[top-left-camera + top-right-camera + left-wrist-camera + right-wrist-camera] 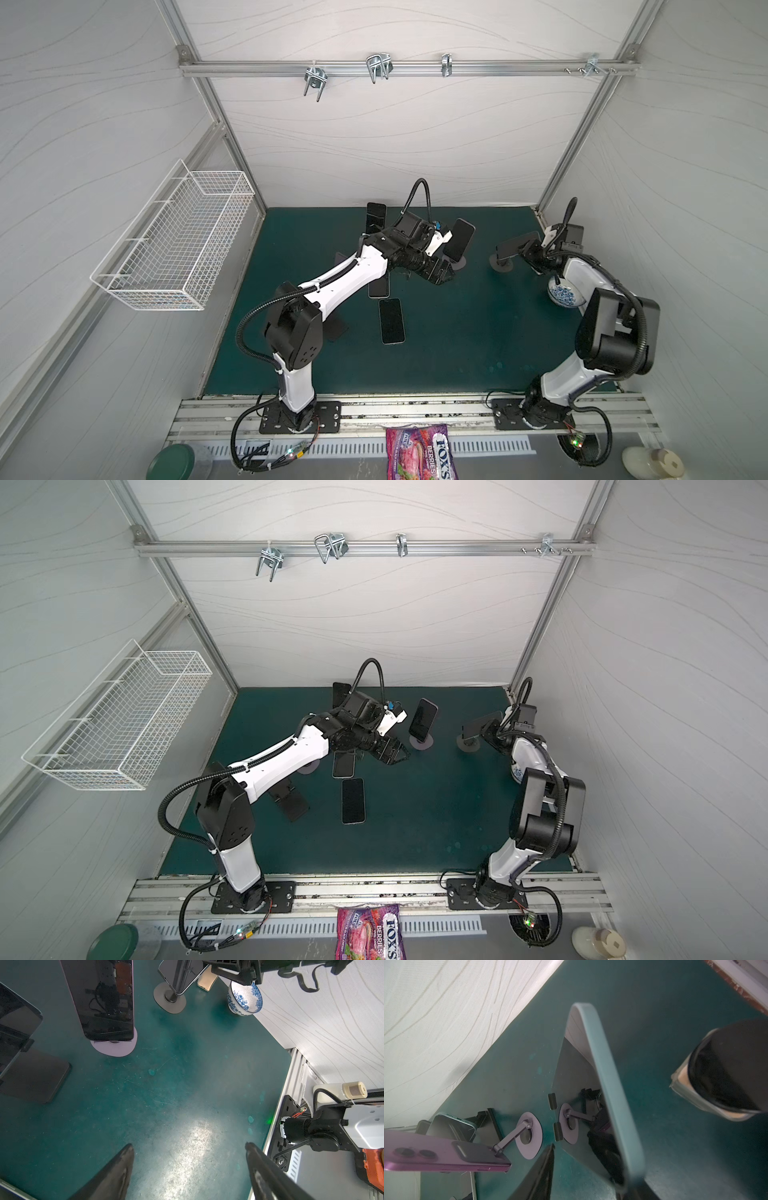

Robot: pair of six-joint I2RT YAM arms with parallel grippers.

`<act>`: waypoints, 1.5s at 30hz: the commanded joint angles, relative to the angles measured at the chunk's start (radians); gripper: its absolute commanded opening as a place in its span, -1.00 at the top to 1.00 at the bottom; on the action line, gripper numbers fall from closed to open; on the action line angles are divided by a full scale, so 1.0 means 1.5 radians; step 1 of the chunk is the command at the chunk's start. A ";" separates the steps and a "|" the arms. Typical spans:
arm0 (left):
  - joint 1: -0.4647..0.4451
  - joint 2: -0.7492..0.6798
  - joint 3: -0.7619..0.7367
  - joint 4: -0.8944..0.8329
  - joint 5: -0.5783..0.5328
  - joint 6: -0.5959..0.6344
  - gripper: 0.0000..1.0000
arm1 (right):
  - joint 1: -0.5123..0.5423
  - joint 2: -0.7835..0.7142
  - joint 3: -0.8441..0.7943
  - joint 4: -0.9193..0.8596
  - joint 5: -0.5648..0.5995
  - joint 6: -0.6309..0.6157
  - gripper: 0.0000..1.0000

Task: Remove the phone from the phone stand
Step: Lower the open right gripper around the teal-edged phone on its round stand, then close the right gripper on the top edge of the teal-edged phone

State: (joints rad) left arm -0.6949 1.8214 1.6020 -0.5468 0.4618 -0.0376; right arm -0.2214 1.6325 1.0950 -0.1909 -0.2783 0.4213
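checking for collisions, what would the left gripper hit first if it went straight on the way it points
Probably the bare green mat: the open left gripper points at a clear patch of it. The phone on the purple stand sits off that line; depth is unclear.

Setting: a robot test cell in a lab. An aluminium extrusion frame (266, 68) carries white panel walls (395, 133) on three sides. The left arm (345, 274) and right arm (582, 270) bolt to black base plates (328, 409) on a slotted rail. A green mat (457, 340) covers the bench. A wire basket (178, 249) hangs on the side wall. Exposed wiring with a lit circuit board (297, 451) lies at the front.
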 commanded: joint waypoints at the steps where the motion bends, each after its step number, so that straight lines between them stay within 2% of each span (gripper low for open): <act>1: -0.002 0.012 0.003 0.023 0.007 0.010 -0.70 | -0.011 0.008 0.010 -0.013 -0.006 -0.014 0.05; 45: -0.002 0.016 -0.004 0.025 0.009 0.010 -0.70 | -0.054 0.046 0.051 -0.051 -0.006 -0.060 0.05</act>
State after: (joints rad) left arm -0.6949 1.8343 1.5925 -0.5468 0.4618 -0.0372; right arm -0.2871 1.6806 1.1473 -0.2428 -0.2955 0.3553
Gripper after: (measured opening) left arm 0.850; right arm 0.473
